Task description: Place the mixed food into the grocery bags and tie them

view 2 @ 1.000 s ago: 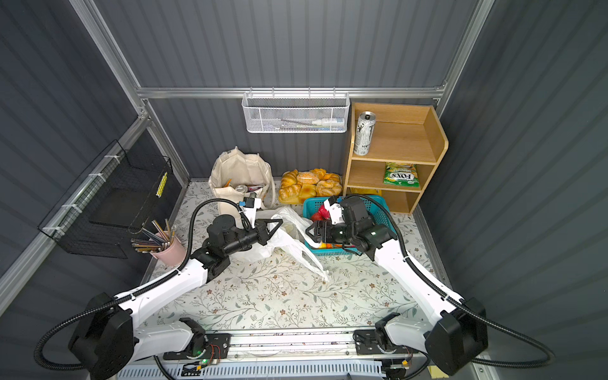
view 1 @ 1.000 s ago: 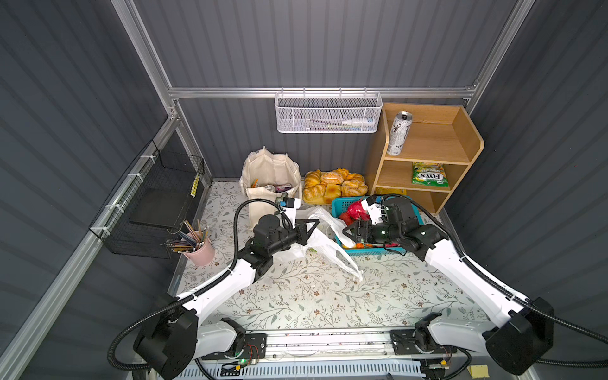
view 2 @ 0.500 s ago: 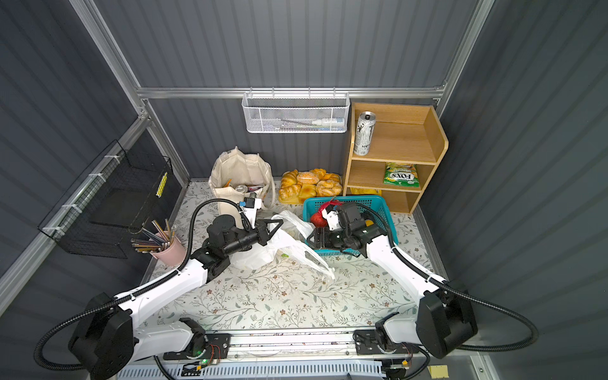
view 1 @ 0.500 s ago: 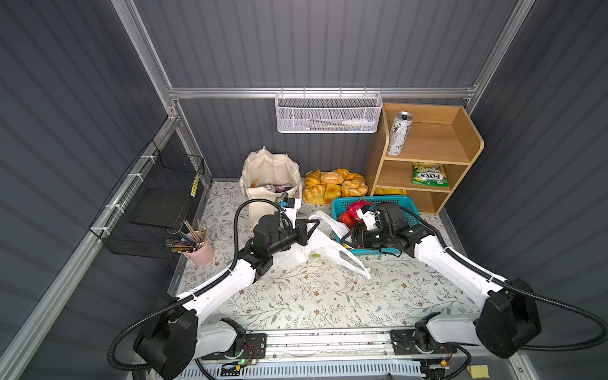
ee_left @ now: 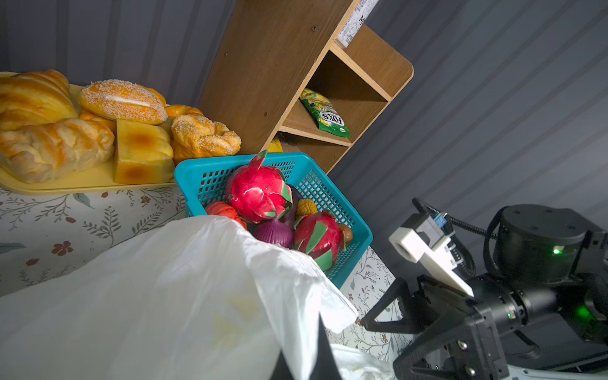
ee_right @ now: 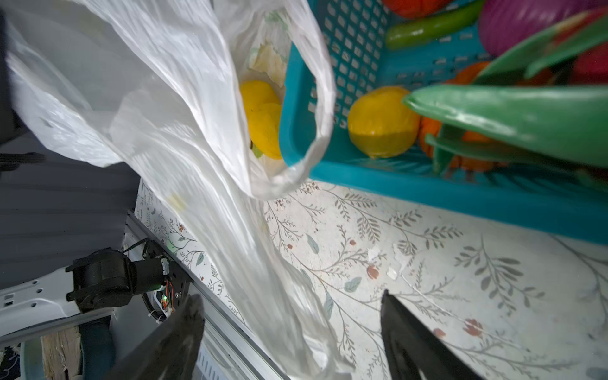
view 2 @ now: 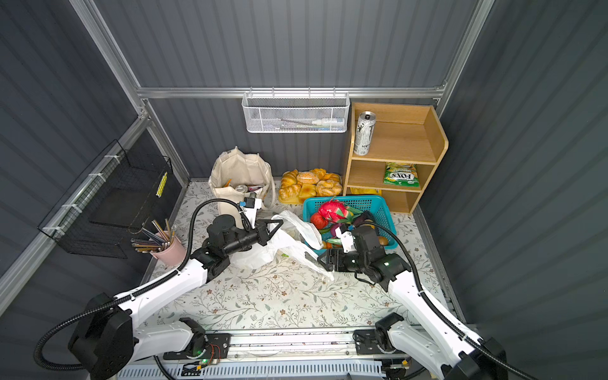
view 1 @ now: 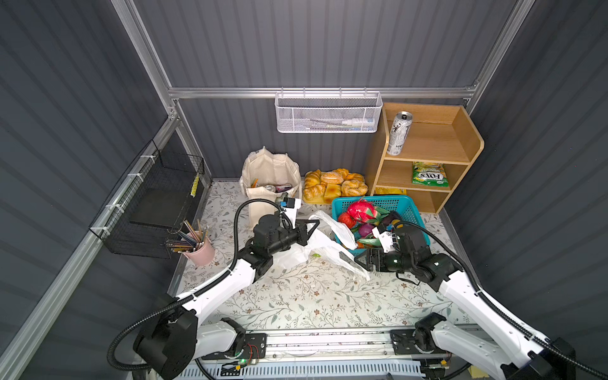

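Two bags are in work and neither is tied. The cream canvas tote (view 1: 269, 171) stands upright at the far left-centre against the back wall and already holds several items, a can top among them. The white plastic carrier (view 1: 322, 245) lies at the table centre, its mouth draped over the near left corner of the blue basket (ee_left: 197, 184). A yellow shape inside it (ee_right: 261, 118) may be a fruit or the printed lemon; the wrist view does not settle which. Not yet bagged on the wooden shelf unit (view 1: 460, 131), far right: the drink can (view 1: 399, 133) on top, a green FOX'S pouch (view 1: 429, 174) on the middle shelf, a yellow packet (view 1: 390, 190) below. By this judgement, loading is partial and both ties are outstanding. The left gripper (view 1: 308, 227) reaches rightward over the carrier, clamped on its rim and holding it raised. The right gripper (view 1: 362, 260) points left, low over the table, just near of the basket. Its jaws are spread wide with the carrier's loose handle strip passing between them, unclamped.
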You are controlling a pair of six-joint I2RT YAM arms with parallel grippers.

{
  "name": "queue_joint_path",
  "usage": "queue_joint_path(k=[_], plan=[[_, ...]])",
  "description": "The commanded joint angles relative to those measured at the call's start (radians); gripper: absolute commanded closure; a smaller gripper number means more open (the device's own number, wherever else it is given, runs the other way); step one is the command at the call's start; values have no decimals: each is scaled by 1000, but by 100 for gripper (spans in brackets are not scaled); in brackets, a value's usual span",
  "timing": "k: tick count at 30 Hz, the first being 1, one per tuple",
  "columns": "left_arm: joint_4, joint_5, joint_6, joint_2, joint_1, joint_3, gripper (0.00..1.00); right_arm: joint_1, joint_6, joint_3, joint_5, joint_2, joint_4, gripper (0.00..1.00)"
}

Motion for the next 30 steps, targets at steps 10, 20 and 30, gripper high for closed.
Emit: queue_joint_path(k=[10,20,30], plan=[[20,23,6,11,6,32,100,1,52,-102,-97,-1,39,32],[18,12,4,15,8,35,100,1,-12,70,-95,67,-13,95],[-253,0,174,-55,165,187,0,29,-96,475,-110,187,-184,100]])
